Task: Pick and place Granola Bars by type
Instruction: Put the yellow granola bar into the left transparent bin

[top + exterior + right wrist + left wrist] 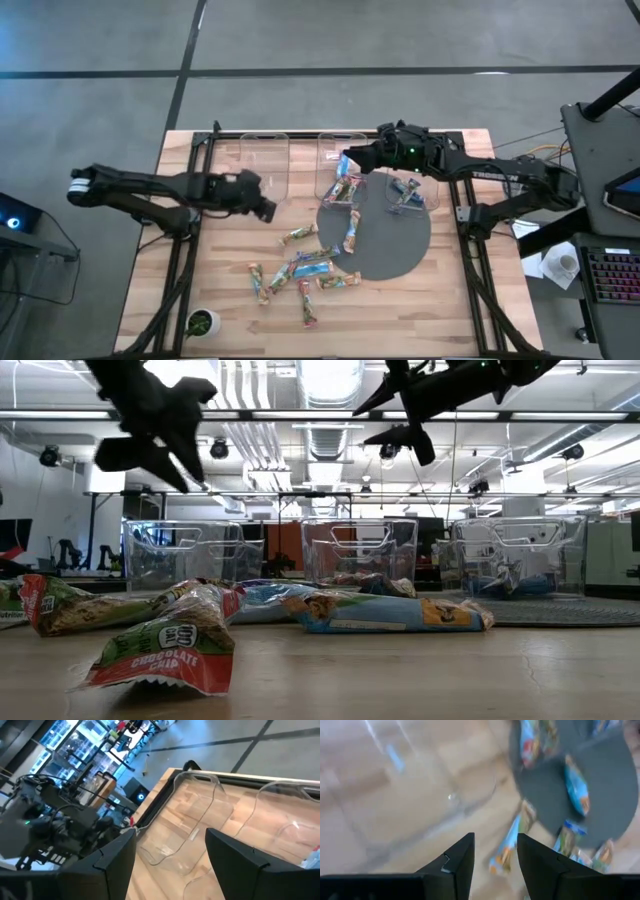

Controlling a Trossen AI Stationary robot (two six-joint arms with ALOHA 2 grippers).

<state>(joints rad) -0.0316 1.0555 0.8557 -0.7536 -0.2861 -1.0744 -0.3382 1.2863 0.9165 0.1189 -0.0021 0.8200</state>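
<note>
Several granola bars (pixel 300 268) in blue, green and red wrappers lie loose on the wooden table near its middle, and one (pixel 352 230) lies on the grey round mat (pixel 395 250). More bars lie in the middle clear bin (pixel 342 188), and blue ones lie in the right bin (pixel 405 192). My left gripper (pixel 268 210) (pixel 495 840) hangs open above the table, just near of the left bin (pixel 265 160), with nothing between its fingers. My right gripper (pixel 347 158) (pixel 170 832) is open and empty, high over the far end of the middle bin.
The three bins stand side by side along the table's far edge. A small potted plant (pixel 203 322) sits at the near left corner. Black frame rails (pixel 185 250) run along the table's left and right sides. In the low view a red-wrapped bar (pixel 165 650) lies closest.
</note>
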